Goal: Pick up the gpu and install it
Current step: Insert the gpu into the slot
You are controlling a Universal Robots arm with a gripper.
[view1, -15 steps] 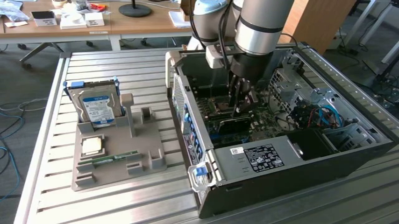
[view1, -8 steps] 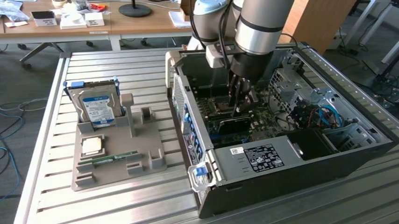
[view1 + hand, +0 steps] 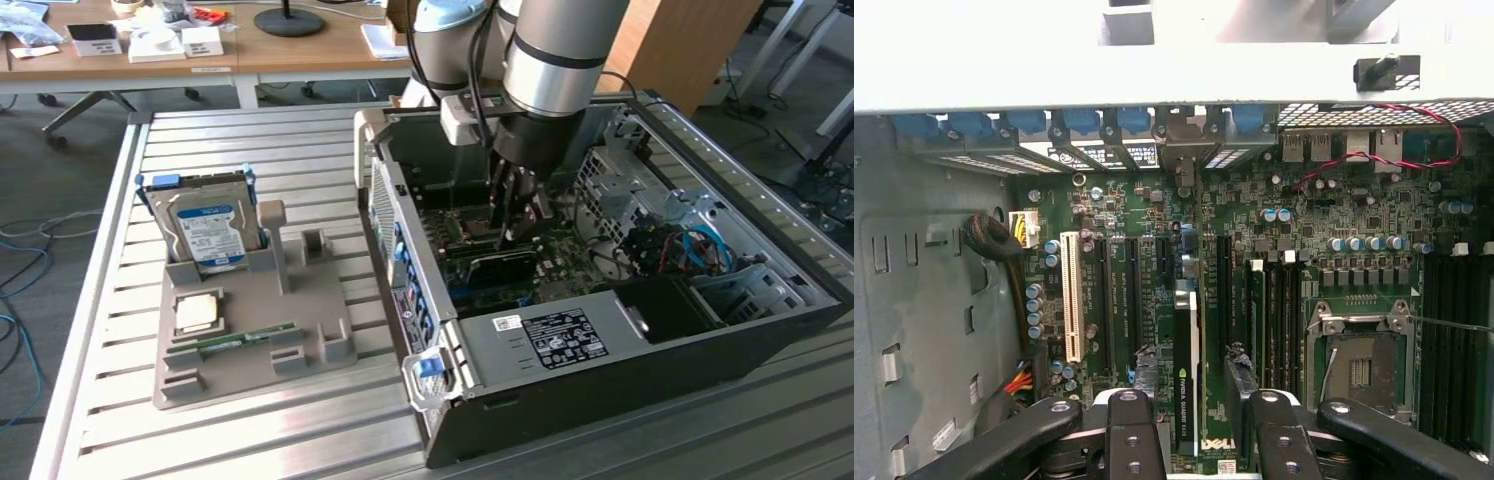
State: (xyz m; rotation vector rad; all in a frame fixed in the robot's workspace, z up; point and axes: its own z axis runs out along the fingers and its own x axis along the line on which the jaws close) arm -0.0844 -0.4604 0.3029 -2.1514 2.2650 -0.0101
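Inside the open case (image 3: 694, 250), the gripper (image 3: 514, 215) hangs low over the motherboard (image 3: 1334, 200). The gpu (image 3: 1185, 360) stands on edge in a slot beside the white slot (image 3: 1072, 300), its metal bracket reaching toward the case's rear wall. It sits between the two fingers (image 3: 1129, 420), which stand spread on either side of the card with a gap showing, so the card looks released rather than clamped. By my reading the pickup and carry are done and the card is in its slot; whether it is fully seated I cannot tell.
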